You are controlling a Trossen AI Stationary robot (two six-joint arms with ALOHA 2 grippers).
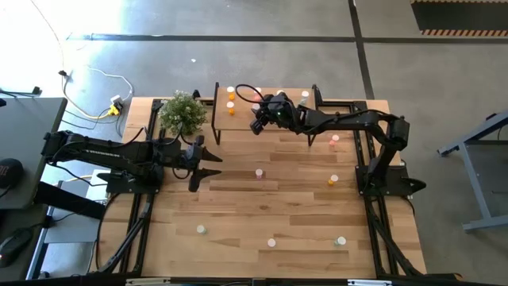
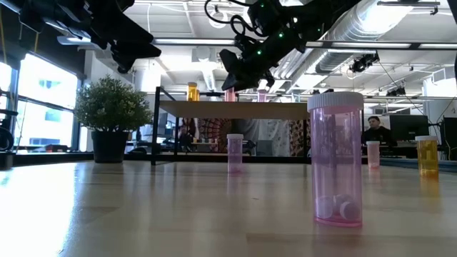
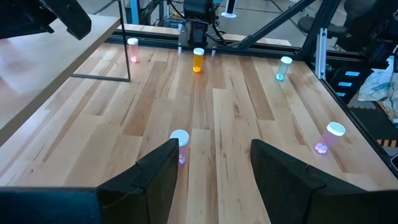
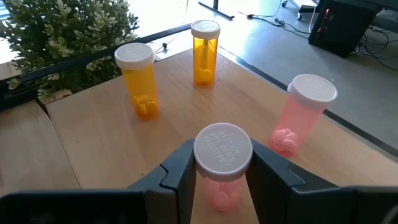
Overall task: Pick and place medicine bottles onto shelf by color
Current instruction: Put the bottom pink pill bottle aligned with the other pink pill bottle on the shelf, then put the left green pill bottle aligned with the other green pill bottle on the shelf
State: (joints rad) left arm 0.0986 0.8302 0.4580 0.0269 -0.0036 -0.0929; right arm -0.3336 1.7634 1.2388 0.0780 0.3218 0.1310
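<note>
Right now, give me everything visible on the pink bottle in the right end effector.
The pink bottle is a small cylinder of clear light-pink plastic with a white ribbed cap bearing raised lettering; something pale, likely pills, shows near its bottom. It stands upright, pinched between the two dark fingers of the right end effector over the shelf, near the shelf's middle. Whether its base touches the light wood top cannot be told. Two orange bottles and another pink one stand apart from it on the shelf.

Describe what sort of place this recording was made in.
Probably an open-plan lab or industrial-style office: exposed ceiling ducts, a concrete floor and a person at monitors lie beyond the wooden table.
</note>
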